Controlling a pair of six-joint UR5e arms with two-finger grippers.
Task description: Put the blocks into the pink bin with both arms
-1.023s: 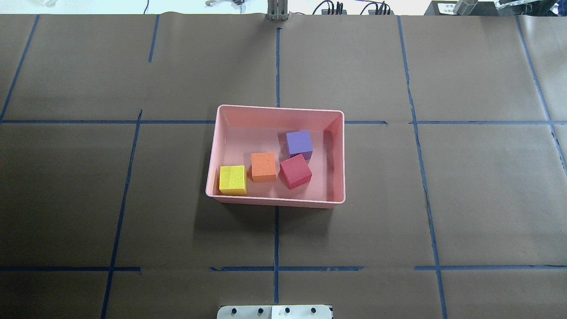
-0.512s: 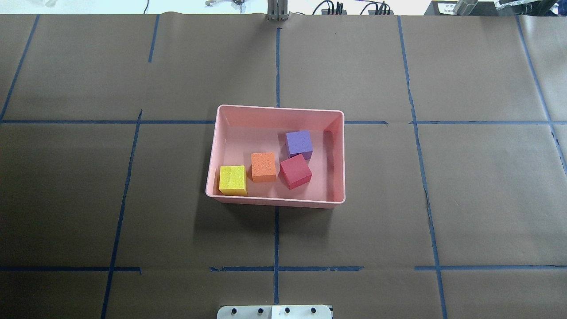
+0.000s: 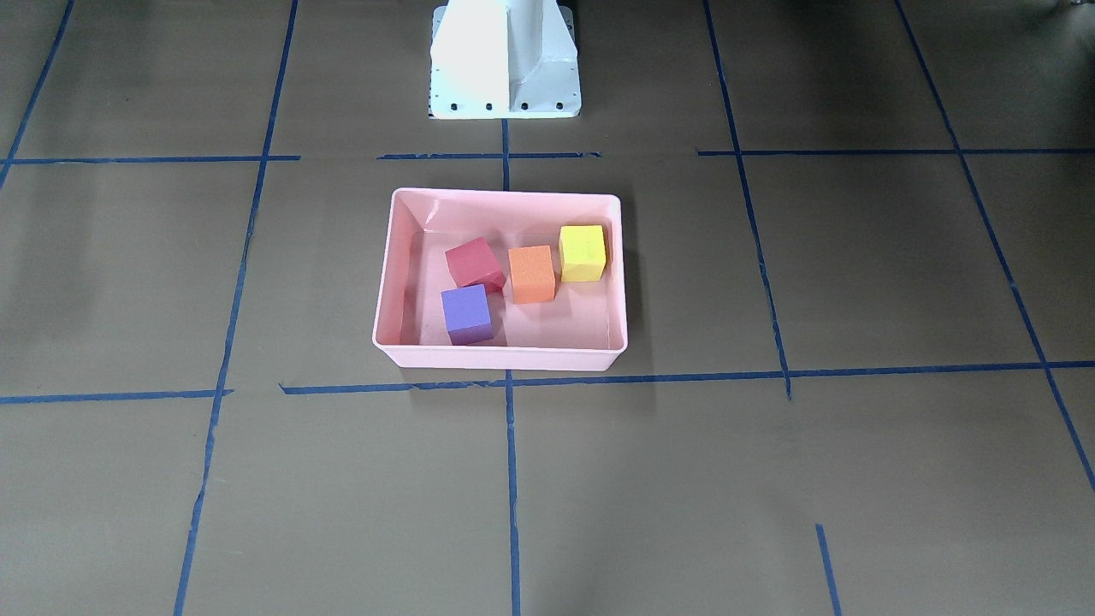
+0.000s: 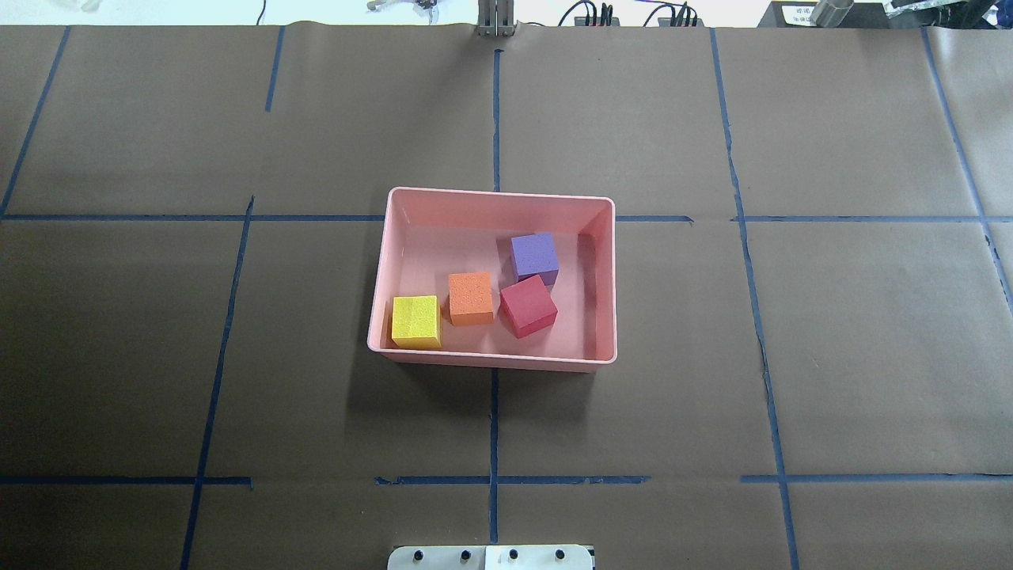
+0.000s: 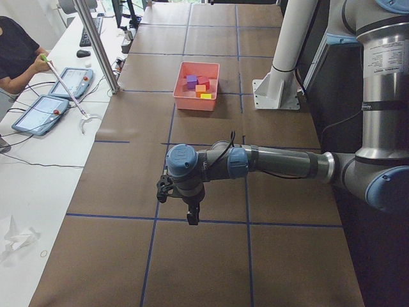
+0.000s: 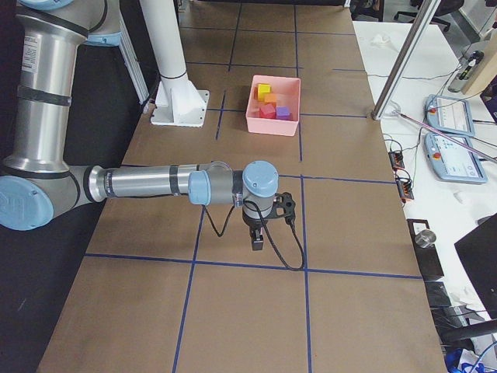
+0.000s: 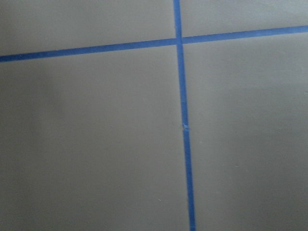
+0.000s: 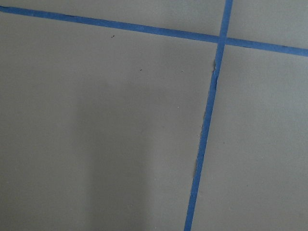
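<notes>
The pink bin (image 4: 498, 195) stands at the table's middle and holds all four blocks: yellow-green (image 4: 415, 321), orange (image 4: 471, 298), red-pink (image 4: 528, 305) and purple (image 4: 534, 256). The front-facing view shows the same bin (image 3: 505, 195) with the purple block (image 3: 466, 313) nearest that camera. My left gripper (image 5: 192, 214) shows only in the exterior left view, high over bare table far from the bin. My right gripper (image 6: 258, 241) shows only in the exterior right view, likewise far from the bin. Both are open. Both wrist views show only brown paper and tape.
The table is covered in brown paper (image 4: 791, 356) with blue tape lines. The white pedestal base (image 3: 505, 60) stands behind the bin. Metal posts (image 5: 96, 45), tablets and an operator sit along the table's far side.
</notes>
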